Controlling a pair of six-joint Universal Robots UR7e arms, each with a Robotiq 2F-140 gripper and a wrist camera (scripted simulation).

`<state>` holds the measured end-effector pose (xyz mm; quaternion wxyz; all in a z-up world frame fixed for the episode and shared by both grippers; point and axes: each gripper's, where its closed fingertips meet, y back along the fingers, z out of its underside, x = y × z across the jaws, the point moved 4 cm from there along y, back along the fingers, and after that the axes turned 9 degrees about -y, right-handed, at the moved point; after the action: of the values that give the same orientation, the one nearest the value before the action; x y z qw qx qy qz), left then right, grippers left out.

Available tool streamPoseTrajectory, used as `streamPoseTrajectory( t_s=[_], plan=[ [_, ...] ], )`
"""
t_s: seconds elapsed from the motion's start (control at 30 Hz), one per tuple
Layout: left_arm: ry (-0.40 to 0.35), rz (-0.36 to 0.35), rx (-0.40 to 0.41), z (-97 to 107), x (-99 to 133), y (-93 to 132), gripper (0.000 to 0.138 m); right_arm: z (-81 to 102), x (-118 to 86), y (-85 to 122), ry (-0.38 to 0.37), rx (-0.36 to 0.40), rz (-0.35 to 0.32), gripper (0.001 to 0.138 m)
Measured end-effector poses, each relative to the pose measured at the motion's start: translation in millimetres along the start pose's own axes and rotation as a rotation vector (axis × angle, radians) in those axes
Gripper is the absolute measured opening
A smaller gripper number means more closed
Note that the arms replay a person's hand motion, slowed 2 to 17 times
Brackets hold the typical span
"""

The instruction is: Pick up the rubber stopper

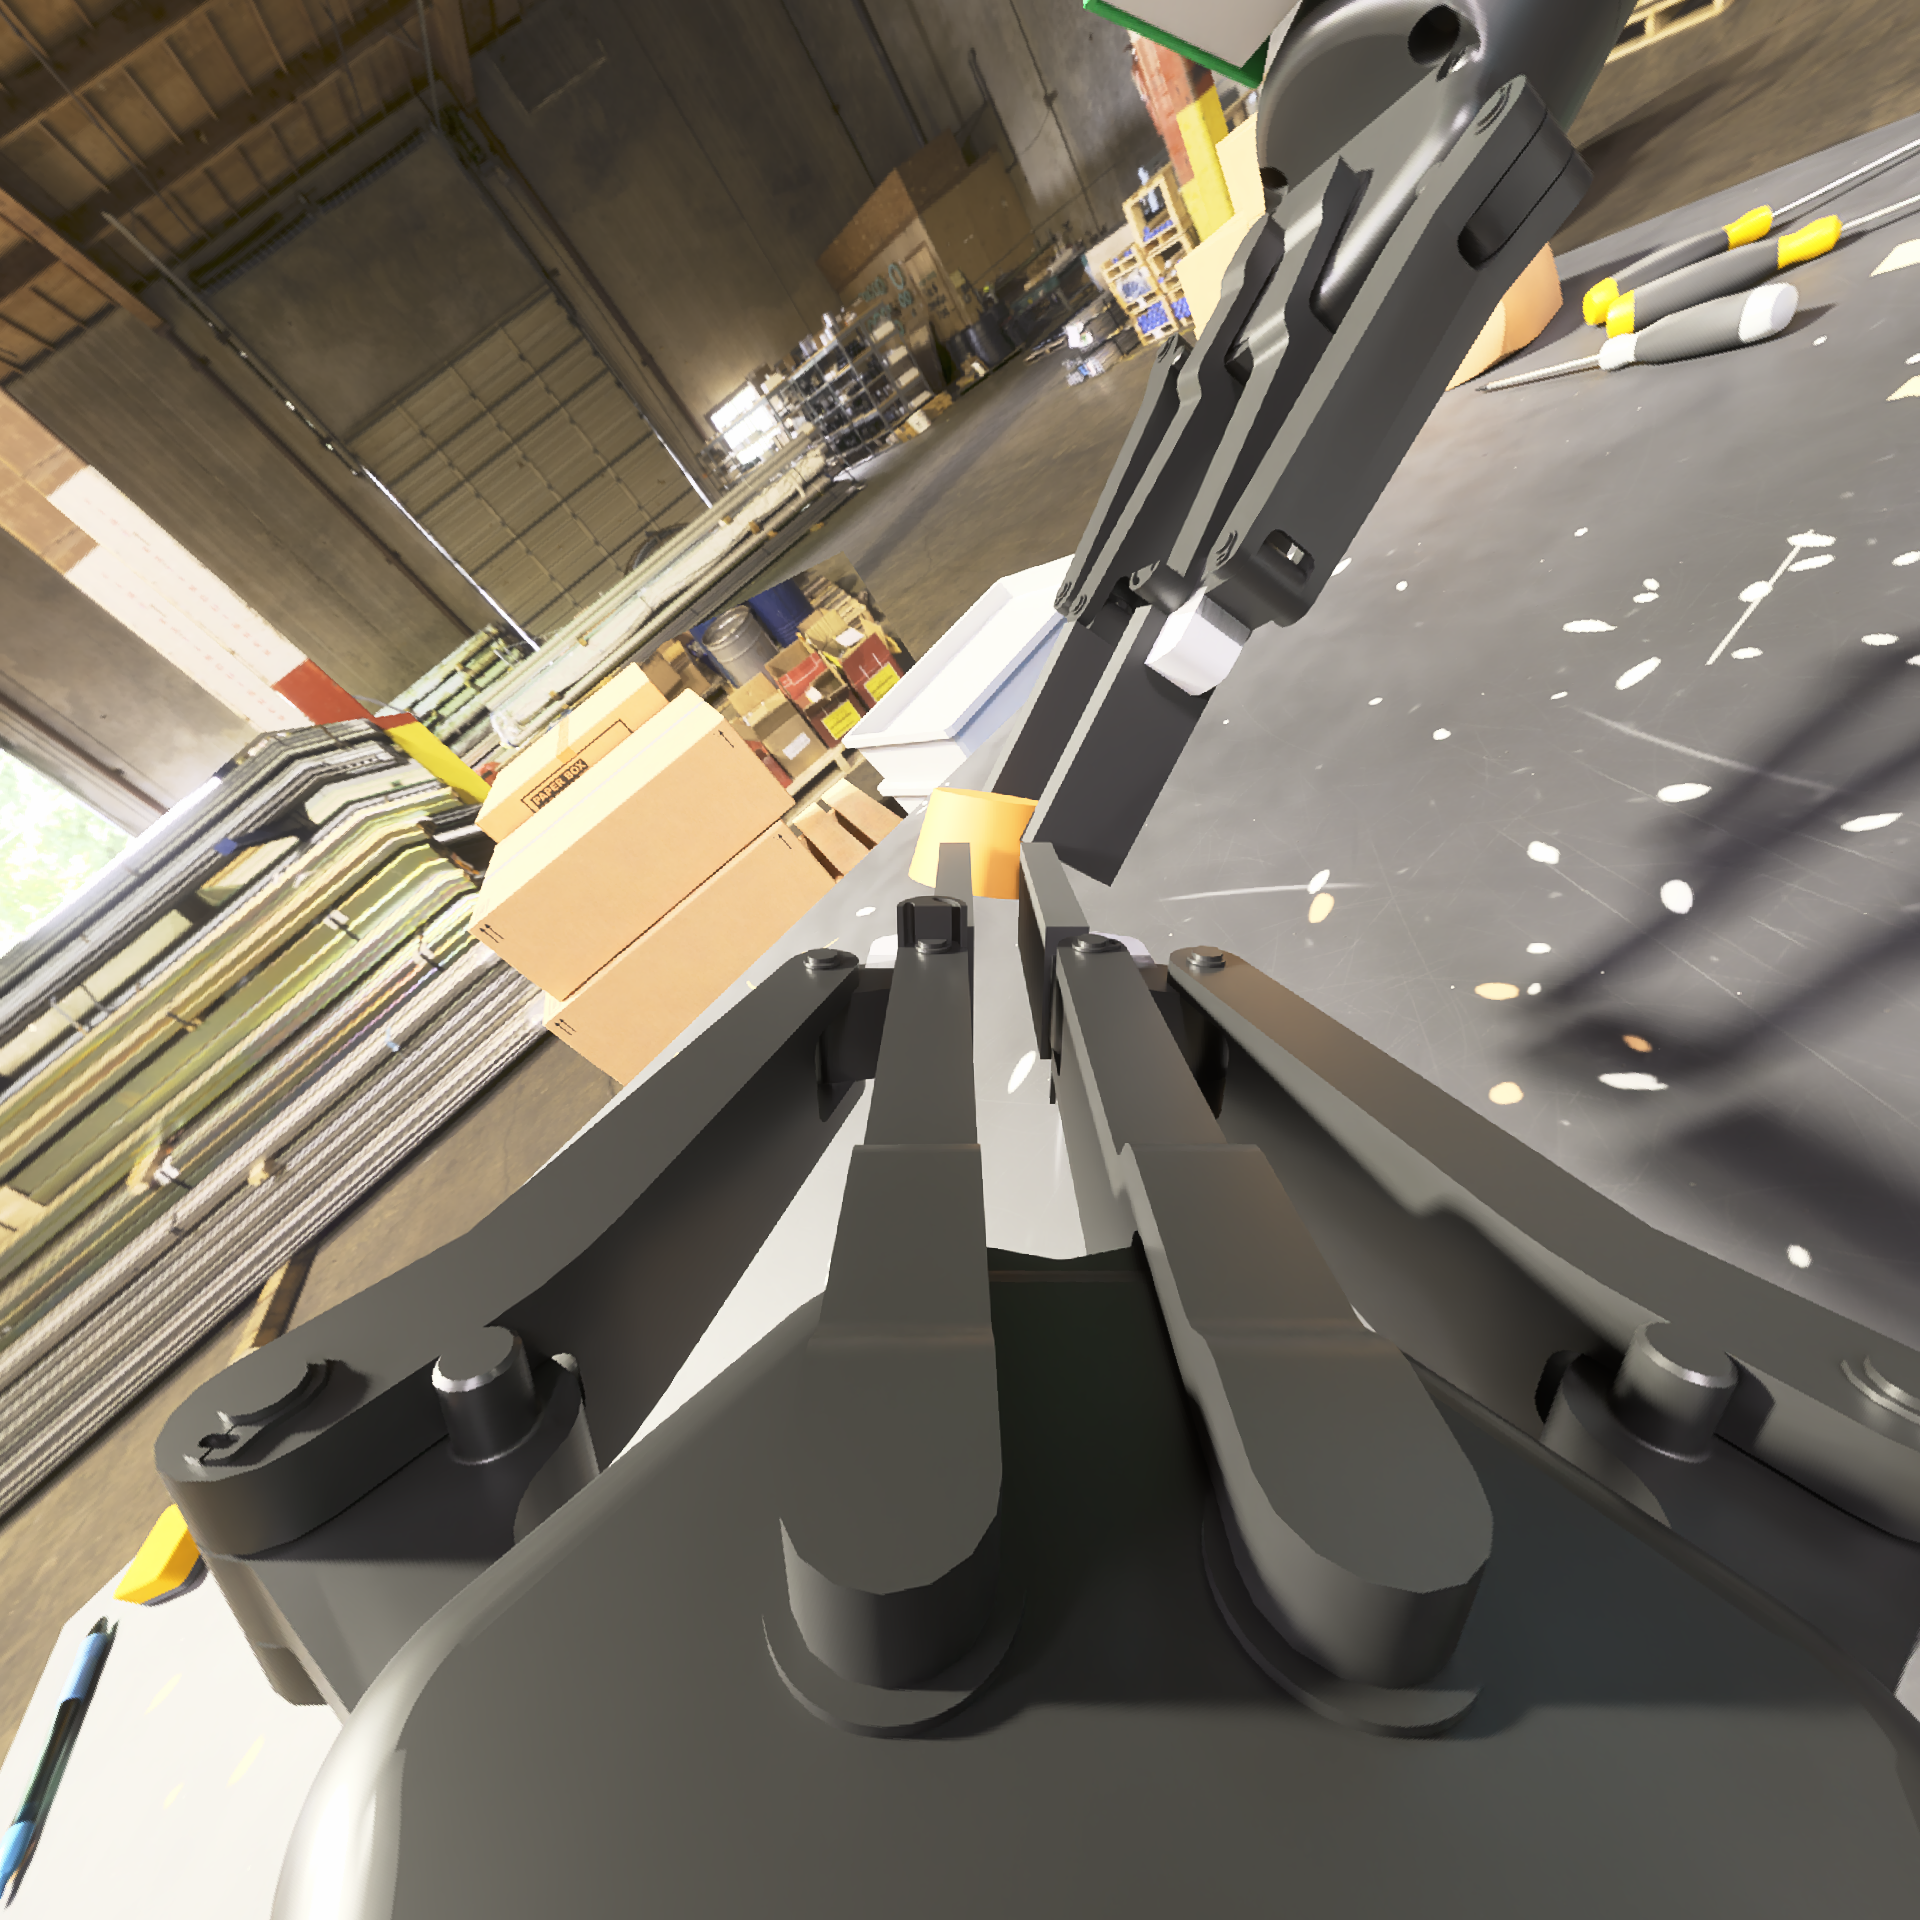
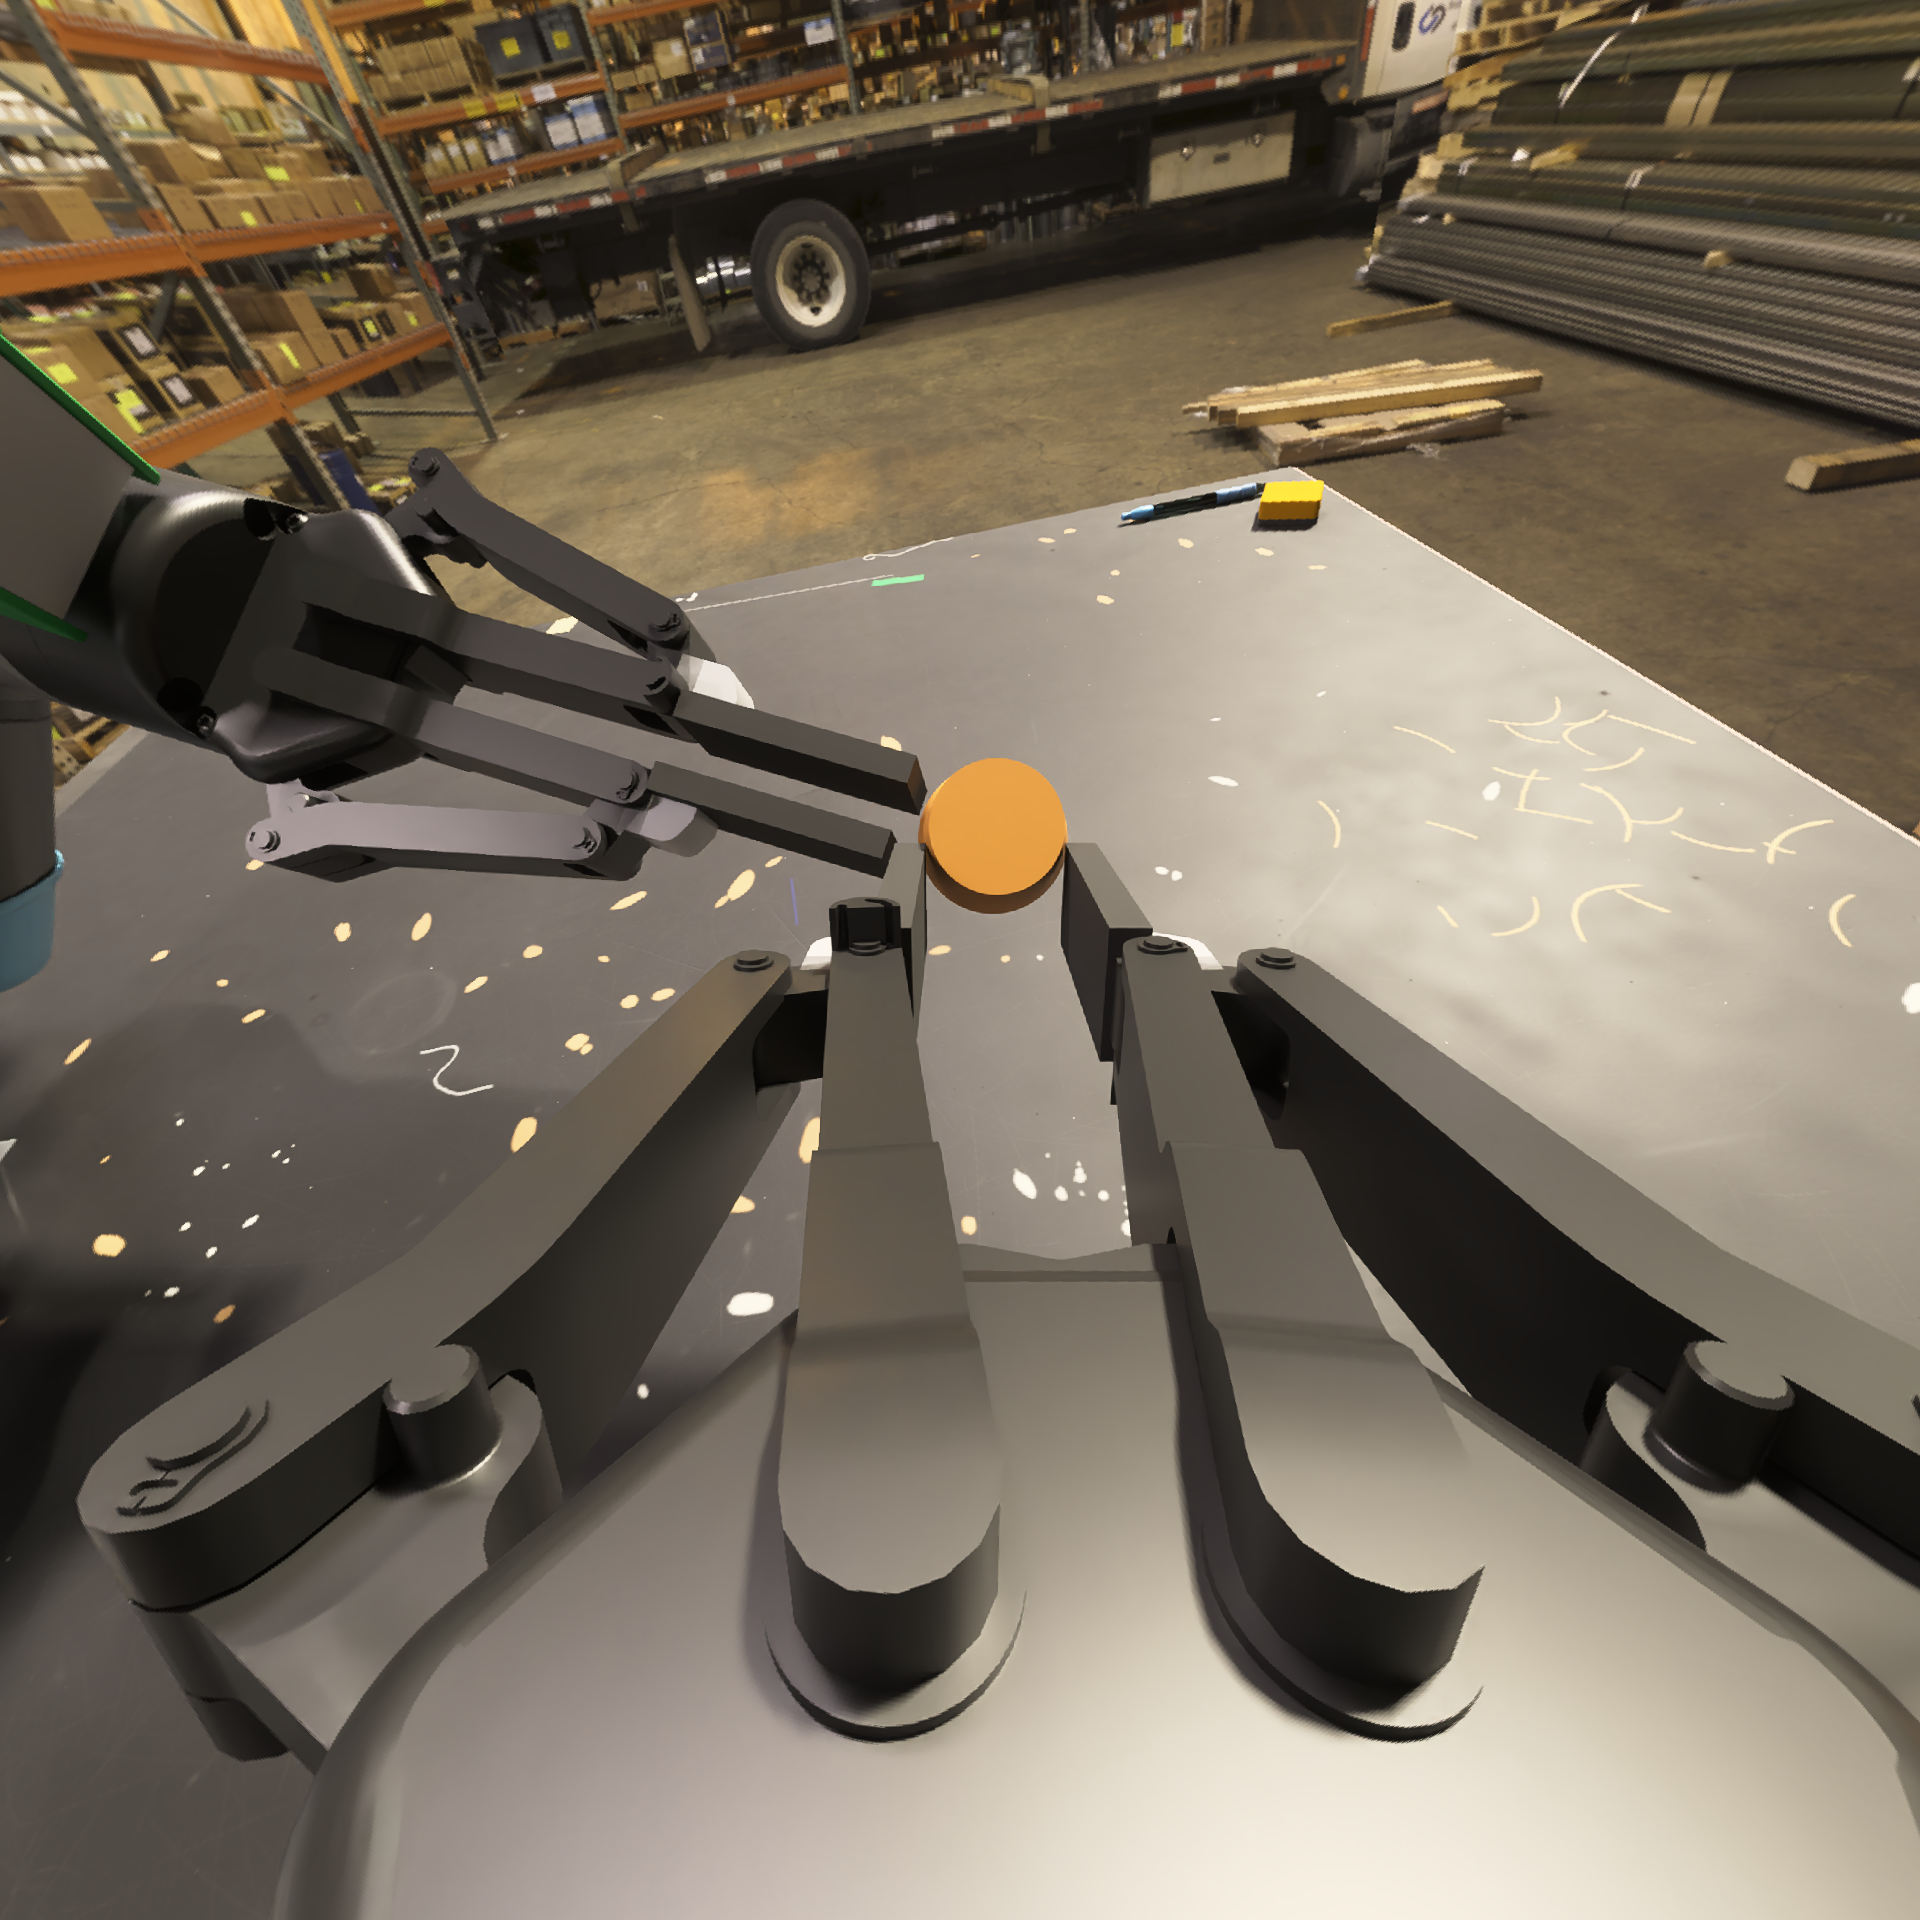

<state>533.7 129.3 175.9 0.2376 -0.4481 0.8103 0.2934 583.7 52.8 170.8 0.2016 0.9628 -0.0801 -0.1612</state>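
Note:
The rubber stopper (image 2: 992, 826) is a short orange cylinder over the dark grey table (image 2: 1351, 935). My right gripper (image 2: 994, 883) has a finger on each side of it and is shut on it. I cannot tell whether the stopper rests on the table. My left gripper (image 1: 995, 868) is slightly open and empty, its tips right against the stopper (image 1: 977, 831). In the right wrist view the left gripper (image 2: 902, 816) reaches in from the left and its tips touch the stopper's side. One right finger (image 1: 1117, 748) comes down from the upper right beside the stopper.
Screwdrivers with yellow and grey handles (image 1: 1704, 281) lie at the far side. A white tray (image 1: 956, 686) stands at the table edge beyond the stopper. A blue pen (image 2: 1184, 506) and a yellow block (image 2: 1290, 501) lie at the far corner. A peach block (image 1: 1517, 312) sits behind the right gripper.

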Motion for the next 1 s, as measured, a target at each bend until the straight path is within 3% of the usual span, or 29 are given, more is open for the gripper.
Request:
streamPoseTrajectory(
  t_s=[1.0],
  plan=[
    [0.038,-0.144,0.090,-10,-1,2,0.013,-10.6,-2,7,-0.025,0.069,-0.006,0.035]
  ],
)
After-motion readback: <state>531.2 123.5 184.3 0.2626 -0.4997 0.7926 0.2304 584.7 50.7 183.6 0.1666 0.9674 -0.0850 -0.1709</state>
